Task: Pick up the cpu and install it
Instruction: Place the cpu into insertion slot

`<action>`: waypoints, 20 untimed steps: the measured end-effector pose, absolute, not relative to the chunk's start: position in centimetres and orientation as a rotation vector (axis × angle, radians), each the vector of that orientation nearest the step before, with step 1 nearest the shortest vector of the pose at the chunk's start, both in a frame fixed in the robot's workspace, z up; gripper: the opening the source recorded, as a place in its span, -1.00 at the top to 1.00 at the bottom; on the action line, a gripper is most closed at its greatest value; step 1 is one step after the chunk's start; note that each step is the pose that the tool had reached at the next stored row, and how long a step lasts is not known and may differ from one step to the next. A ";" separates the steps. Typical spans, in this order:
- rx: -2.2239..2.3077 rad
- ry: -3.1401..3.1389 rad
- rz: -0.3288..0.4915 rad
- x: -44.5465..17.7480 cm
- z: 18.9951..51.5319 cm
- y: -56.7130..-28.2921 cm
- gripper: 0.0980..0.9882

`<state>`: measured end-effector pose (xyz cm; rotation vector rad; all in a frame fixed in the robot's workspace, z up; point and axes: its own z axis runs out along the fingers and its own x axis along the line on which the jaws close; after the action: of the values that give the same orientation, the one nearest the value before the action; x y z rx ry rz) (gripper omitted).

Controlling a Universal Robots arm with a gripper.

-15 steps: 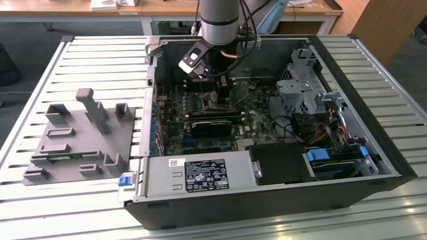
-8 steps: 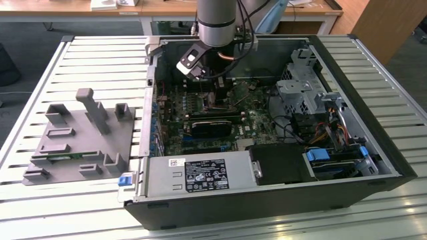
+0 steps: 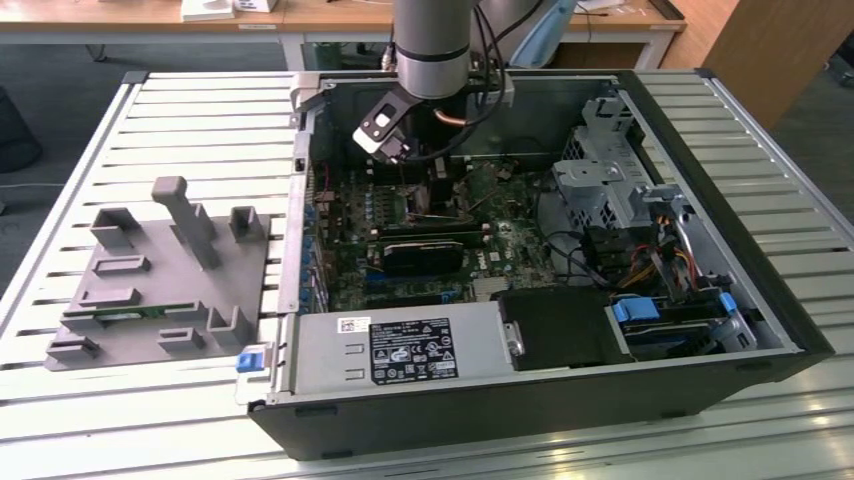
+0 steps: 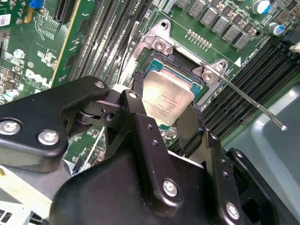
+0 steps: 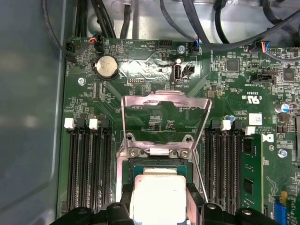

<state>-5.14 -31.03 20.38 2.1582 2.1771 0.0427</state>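
Note:
The cpu [image 4: 166,99], a silvery square chip with a thin greenish edge, lies over the black socket [image 4: 161,60] on the motherboard inside the open computer case [image 3: 747,300]. My gripper [image 4: 164,112] stands right above it. Its two black fingers [image 4: 136,112] press against opposite sides of the chip, so it is shut on the cpu. In the first wrist view the cpu [image 5: 157,192] shows between the fingers [image 5: 194,201] with the gripper [image 5: 158,199] around it. I cannot tell whether the chip rests fully in the socket. In the exterior view the gripper [image 3: 430,185] reaches down into the case.
The socket's metal load plate [image 5: 164,108] stands swung open, and its thin lever [image 4: 253,101] sticks out sideways. Memory slots flank the socket, one holding a green stick [image 5: 248,173]. A grey fixture tray [image 3: 154,290] sits on the table at the exterior view's left. Power supply [image 3: 400,350] lines the case's near side.

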 end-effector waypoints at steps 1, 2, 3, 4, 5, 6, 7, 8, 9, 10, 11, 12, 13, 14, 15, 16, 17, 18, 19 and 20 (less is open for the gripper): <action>2.158 2.177 0.043 -5.1 20.3 -31.0 0.03; 2.158 2.177 0.043 -5.1 20.3 -31.0 0.03; 2.159 2.177 0.043 -5.1 20.2 -31.0 0.03; 2.159 2.176 0.043 -5.1 20.2 -31.0 0.03; 2.160 2.176 0.043 -5.1 20.1 -31.0 0.03; 2.161 2.174 0.043 -5.1 20.1 -31.0 0.03; 2.162 2.173 0.043 -5.1 20.0 -31.0 0.03; 2.164 2.171 0.042 -5.1 20.0 -31.0 0.03; 2.165 2.170 0.042 -5.1 20.0 -31.0 0.03; 2.166 2.169 0.042 -5.1 19.9 -31.0 0.03; 2.167 2.168 0.042 -5.1 19.9 -31.0 0.03; 2.167 2.168 0.042 -5.1 19.8 -31.0 0.03; 2.168 2.168 0.042 -5.1 19.8 -31.0 0.03; 2.168 2.167 0.042 -5.1 19.8 -30.9 0.03; 2.168 2.167 0.042 -5.1 19.7 -30.9 0.03; 2.169 2.167 0.042 -5.1 19.7 -30.9 0.03; 2.169 2.166 0.042 -5.1 19.6 -30.9 0.03; 2.169 2.166 0.042 -5.1 19.6 -30.8 0.03; 2.169 2.166 0.041 -5.1 19.5 -30.8 0.03; 2.169 2.166 0.041 -5.1 19.5 -30.8 0.03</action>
<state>-5.13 -30.80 19.50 2.1687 2.1661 0.0411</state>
